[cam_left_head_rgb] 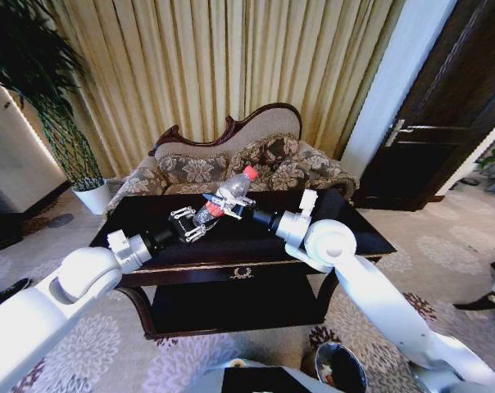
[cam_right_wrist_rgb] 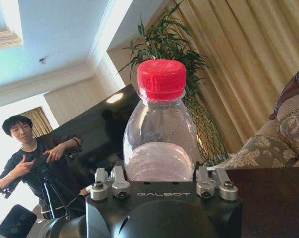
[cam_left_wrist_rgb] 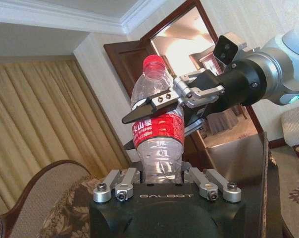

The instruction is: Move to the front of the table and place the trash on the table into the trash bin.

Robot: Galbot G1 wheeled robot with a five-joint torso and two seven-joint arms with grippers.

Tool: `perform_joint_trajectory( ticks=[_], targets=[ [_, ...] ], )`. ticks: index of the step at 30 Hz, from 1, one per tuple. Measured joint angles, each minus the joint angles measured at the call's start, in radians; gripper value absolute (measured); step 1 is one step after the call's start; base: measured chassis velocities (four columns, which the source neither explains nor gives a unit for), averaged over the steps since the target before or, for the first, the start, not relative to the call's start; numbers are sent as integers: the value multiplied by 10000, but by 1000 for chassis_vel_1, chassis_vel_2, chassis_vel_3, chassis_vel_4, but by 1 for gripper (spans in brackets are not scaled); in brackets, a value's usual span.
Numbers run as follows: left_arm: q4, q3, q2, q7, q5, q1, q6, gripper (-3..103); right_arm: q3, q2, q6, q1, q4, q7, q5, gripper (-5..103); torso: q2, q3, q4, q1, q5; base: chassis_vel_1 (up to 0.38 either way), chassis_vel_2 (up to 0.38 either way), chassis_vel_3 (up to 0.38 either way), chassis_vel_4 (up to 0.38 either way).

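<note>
left jaws clamp bottle [cam_left_head_rgb: 228, 196] above table [cam_left_head_rgb: 346, 225].

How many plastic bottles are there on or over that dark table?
1. The clear bottle with the red cap sits over the table, between both grippers: the right gripper is still closing at its label, the left gripper is clamped at its base. Others may be hidden behind the arms.

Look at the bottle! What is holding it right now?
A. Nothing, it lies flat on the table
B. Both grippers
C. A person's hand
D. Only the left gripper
D: the right gripper is still closing around the bottle's red label, and the left gripper clamps its lower end, above the table.
</note>
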Motion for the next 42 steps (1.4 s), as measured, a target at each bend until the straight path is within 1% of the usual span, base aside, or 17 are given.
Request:
perform_joint_trajectory(
  ticks=[3, 6, 7, 8, 10, 13, 17, 19, 21, 27, 30, 31, 35, 36, 38, 39, 42],
  targets=[
    [-70, -91, 35, -67, 1, 116, 28, 30, 117, -37, -7, -125, 41, -28, 8, 52, 0, 0, 0, 0, 0, 0, 0, 0, 0],
    [-120, -267, 76, -178, -2, 328, 31, 46, 319, -89, -10, -323, 106, -44, 12, 42, 1, 0, 0, 0, 0, 0, 0, 0, 0],
    [-120, -267, 76, -178, -2, 328, 31, 46, 319, -89, -10, -323, 106, -44, 12, 42, 1, 0, 0, 0, 0, 0, 0, 0, 0],
    [-163, -323, 83, -268, -2, 415, 51, 57, 405, -105, -6, -396, 125, -40, -1, 36, 0, 0, 0, 0, 0, 0, 0, 0, 0],
    [-190, -373, 86, -320, -1, 472, 80, 57, 444, -113, -5, -427, 134, -38, -3, 36, 0, -1, 0, 0, 0, 0, 0, 0, 0],
    [-267, -705, 98, -398, 1, 779, 133, 73, 609, -134, -3, -538, 175, -27, -14, 27, 0, 0, -1, 0, 0, 0, 0, 0, 0],
    [-397, -1400, 124, -441, -3, 1429, 132, 89, 870, -160, 8, -636, 130, -14, -26, 27, 0, -1, 2, 0, -1, 0, 0, 0, 0],
    [-419, -1518, 123, -453, -10, 1521, 127, 89, 929, -160, 16, -640, 98, -13, -28, 27, 1, 0, 2, 0, 0, 0, 0, 0, 0],
    [-528, -1888, 70, -578, -80, 1825, 104, 98, 1162, -161, 79, -620, -93, -12, -107, 27, 0, 0, 0, 0, 0, 0, 0, 0, 0],
    [-634, -2187, -338, -1351, -533, 1975, 401, 100, 1536, -282, 426, -522, -622, -7, -459, 27, 0, 0, 0, 0, 1, 0, 0, 0, 0],
    [-756, -2306, -922, -2376, -877, 1935, 855, 100, 1684, -461, 905, -586, -1081, -5, -1856, 27, 0, 0, 0, 0, 0, 0, 0, 0, 0],
    [-756, -2306, -922, -2376, -877, 1935, 855, 100, 1684, -461, 905, -586, -1081, -5, -1856, 27, 0, 0, 0, 0, 0, 0, 0, 0, 0],
    [-713, -2664, -1617, -3306, -947, 1987, 1349, 100, 1688, -657, 1551, -877, -1525, -5, -4326, 27, -1, 0, -1, 0, 1, 0, 0, 0, 0],
    [-713, -2664, -1617, -3306, -947, 1987, 1349, 100, 1688, -657, 1551, -877, -1525, -5, -4326, 27, -1, 0, -1, 0, 1, 0, 0, 0, 0],
    [-690, -3177, -2001, -4279, -988, 2192, 2069, 100, 1705, -772, 1827, -1176, -1764, -5, -5747, 27, 0, 0, -1, 0, 0, 0, 0, 0, 0],
    [-690, -3177, -2001, -4279, -988, 2192, 2069, 100, 1705, -772, 1827, -1176, -1764, -5, -5747, 27, 0, 0, -1, 0, 0, 0, 0, 0, 0],
    [-654, -4066, -2388, -5482, -1108, 2689, 2874, 100, 1832, -816, 1885, -1556, -1958, -7, -7198, 27, 0, 0, -1, 0, 1, 0, 0, 0, 0]
  ],
)
